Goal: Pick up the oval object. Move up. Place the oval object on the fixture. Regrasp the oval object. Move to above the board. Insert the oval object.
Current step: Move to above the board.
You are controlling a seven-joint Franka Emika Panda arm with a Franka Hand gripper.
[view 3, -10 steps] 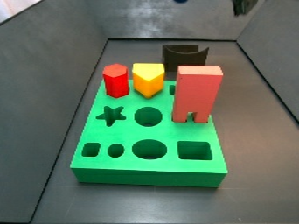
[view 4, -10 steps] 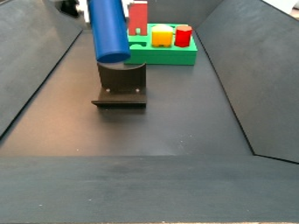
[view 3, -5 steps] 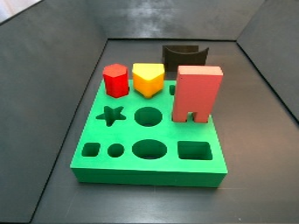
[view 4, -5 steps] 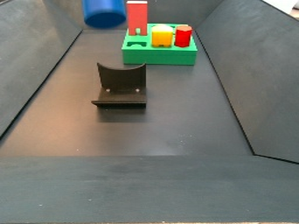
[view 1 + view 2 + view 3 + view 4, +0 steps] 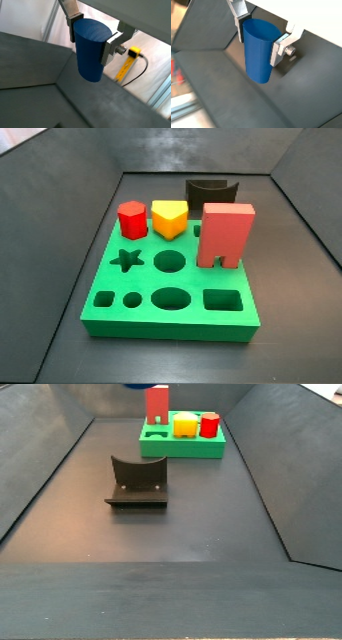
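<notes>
In both wrist views my gripper is shut on the oval object, a dark-blue peg held between the silver fingers, high above the dark floor. In a side view only a sliver of the blue oval object shows at the top edge, and the gripper itself is out of frame. The fixture, a black block with a curved notch, stands bare on the floor below; it also shows behind the board as the fixture. The green board has its oval hole open.
On the board stand a red hexagonal peg, a yellow peg and a tall pink block. Dark sloping walls enclose the floor on both sides.
The gripper has risen with the oval object from well above the fixture. It is almost out of the top of the side view. Nothing on the board has moved.
</notes>
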